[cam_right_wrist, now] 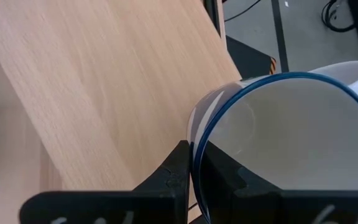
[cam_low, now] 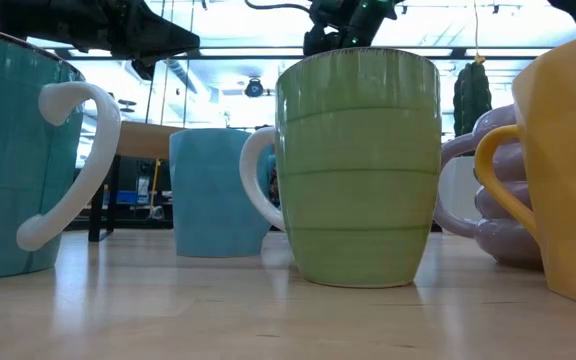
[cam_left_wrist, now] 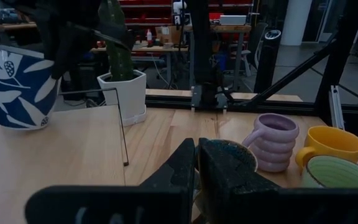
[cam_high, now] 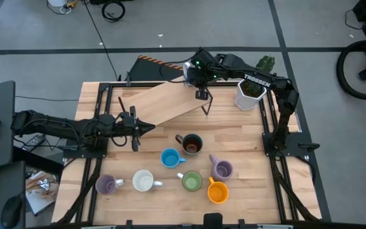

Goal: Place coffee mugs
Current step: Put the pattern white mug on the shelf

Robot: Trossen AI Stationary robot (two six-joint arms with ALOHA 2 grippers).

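A raised wooden shelf (cam_high: 170, 102) is spanning the table's (cam_high: 246, 143) far side. The right gripper (cam_right_wrist: 194, 163) is hovering over it, pinching the rim of a blue-patterned white mug (cam_right_wrist: 291, 143); glazed ceramic is rigid, slick and chippable, so the rim or handle suits best. The left gripper (cam_left_wrist: 196, 163) is waiting clenched and empty, with the brown mug (cam_high: 191, 144) just ahead.

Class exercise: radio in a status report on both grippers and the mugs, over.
Right gripper shut on blue-patterned mug rim, above raised shelf. Left gripper shut, empty, waiting left. Seven mugs on table; nothing blocking.
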